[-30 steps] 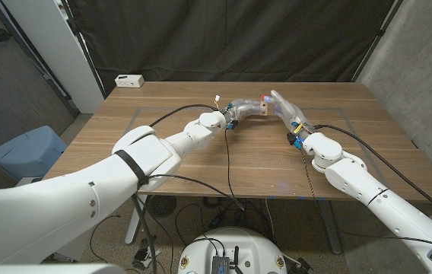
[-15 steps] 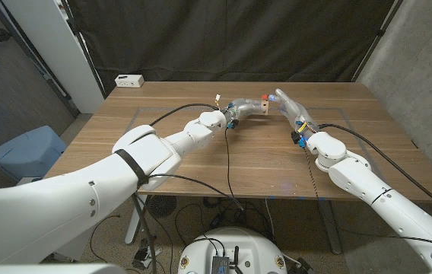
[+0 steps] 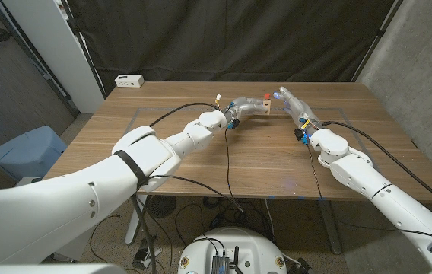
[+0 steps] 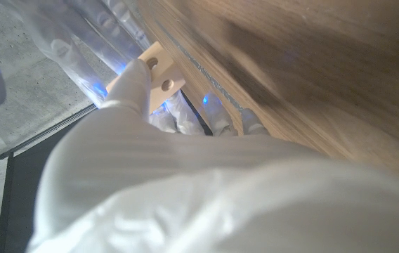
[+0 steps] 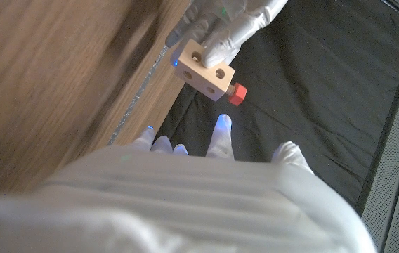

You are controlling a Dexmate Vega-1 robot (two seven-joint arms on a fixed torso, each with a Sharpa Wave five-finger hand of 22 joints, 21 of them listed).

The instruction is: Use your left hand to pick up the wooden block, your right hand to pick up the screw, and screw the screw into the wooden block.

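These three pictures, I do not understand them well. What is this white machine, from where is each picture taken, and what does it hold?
It is a robot with two white arms, each ending in a hand, standing at a wooden table. The wide picture comes from a camera on its head, looking down. The other two come from cameras on its wrists, so they look turned and blurry.

The left hand holds a small wooden block with round holes, above the far part of the table. A red screw sticks out of one side of the block. The right hand is beside the block with its fingers apart; in its wrist picture the fingertips stand apart from the screw, holding nothing. A small white box lies at the table's far left corner.
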